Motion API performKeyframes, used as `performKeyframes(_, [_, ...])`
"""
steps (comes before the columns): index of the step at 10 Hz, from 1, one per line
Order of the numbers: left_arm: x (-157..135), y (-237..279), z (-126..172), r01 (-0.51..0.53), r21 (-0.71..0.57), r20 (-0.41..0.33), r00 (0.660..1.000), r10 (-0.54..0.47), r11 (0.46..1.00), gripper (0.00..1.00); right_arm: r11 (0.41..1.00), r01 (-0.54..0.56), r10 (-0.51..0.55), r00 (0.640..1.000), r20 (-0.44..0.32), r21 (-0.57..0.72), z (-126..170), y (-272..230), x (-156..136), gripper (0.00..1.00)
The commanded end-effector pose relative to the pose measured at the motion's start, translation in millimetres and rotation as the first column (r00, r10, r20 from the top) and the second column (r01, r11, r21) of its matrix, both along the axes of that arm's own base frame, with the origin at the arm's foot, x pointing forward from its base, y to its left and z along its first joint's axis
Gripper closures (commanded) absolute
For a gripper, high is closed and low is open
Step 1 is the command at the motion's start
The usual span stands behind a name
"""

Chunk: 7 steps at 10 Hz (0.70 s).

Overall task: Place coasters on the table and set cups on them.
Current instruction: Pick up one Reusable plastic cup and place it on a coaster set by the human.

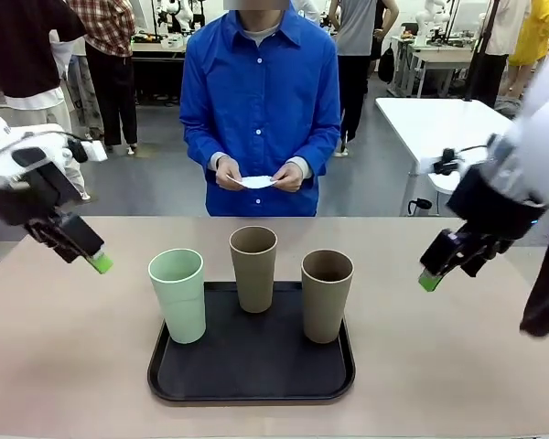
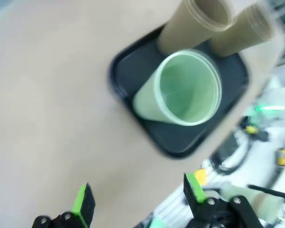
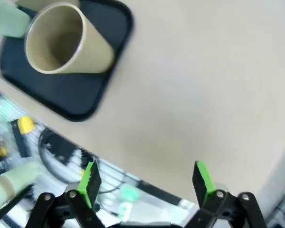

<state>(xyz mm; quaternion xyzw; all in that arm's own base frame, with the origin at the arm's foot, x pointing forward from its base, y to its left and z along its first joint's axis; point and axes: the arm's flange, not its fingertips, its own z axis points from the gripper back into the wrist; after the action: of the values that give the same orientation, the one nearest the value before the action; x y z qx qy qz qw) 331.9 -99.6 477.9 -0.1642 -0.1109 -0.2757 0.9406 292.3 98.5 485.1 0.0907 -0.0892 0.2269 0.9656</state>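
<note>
The left gripper (image 2: 138, 195) hovers, jaws spread and empty, over the left side of the table (image 1: 64, 366). On a black tray (image 1: 252, 386) at centre stand the mint cup (image 1: 177, 294), the middle taupe cup (image 1: 254, 267) and the right taupe cup (image 1: 327, 294); all 3 look light, stiff and matte, best clasped mid-wall. Far across, a person (image 1: 261, 91) holds what appear to be flimsy paper coasters (image 1: 256, 182). The right gripper (image 3: 146, 180) hangs spread, empty.

The left claw (image 1: 99, 262) and the right claw (image 1: 428, 279) both hang spread wide and empty, angled down and inward.
</note>
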Motion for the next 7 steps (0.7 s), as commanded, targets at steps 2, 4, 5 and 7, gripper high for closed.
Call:
performKeyframes(2, [35.6, 49.4, 36.8, -0.135, -0.590, -0.322, 0.944, -0.079, 0.796, 0.00, 0.634, 0.397, -0.203, 0.913, -0.353, 0.663, 16.8, -76.6, 5.4, 0.00])
performKeyframes(4, [63.9, 99.7, 43.9, -0.296, -0.663, -0.441, 0.896, -0.040, 0.688, 0.00, 0.493, 0.514, -0.253, 0.857, -0.450, 0.702, 21.5, -127.2, 10.6, 0.00])
performKeyframes(5, [73.3, 135.0, 37.6, -0.364, -0.648, -0.504, 0.863, -0.018, 0.668, 0.00, 0.429, 0.538, -0.255, 0.843, -0.474, 0.726, 27.0, -152.1, 4.9, 0.00])
performKeyframes(7, [78.1, 190.6, 28.0, -0.431, -0.656, -0.547, 0.837, 0.003, 0.620, 0.00, 0.342, 0.550, -0.291, 0.833, -0.471, 0.762, 40.5, -195.1, -13.1, 0.00])
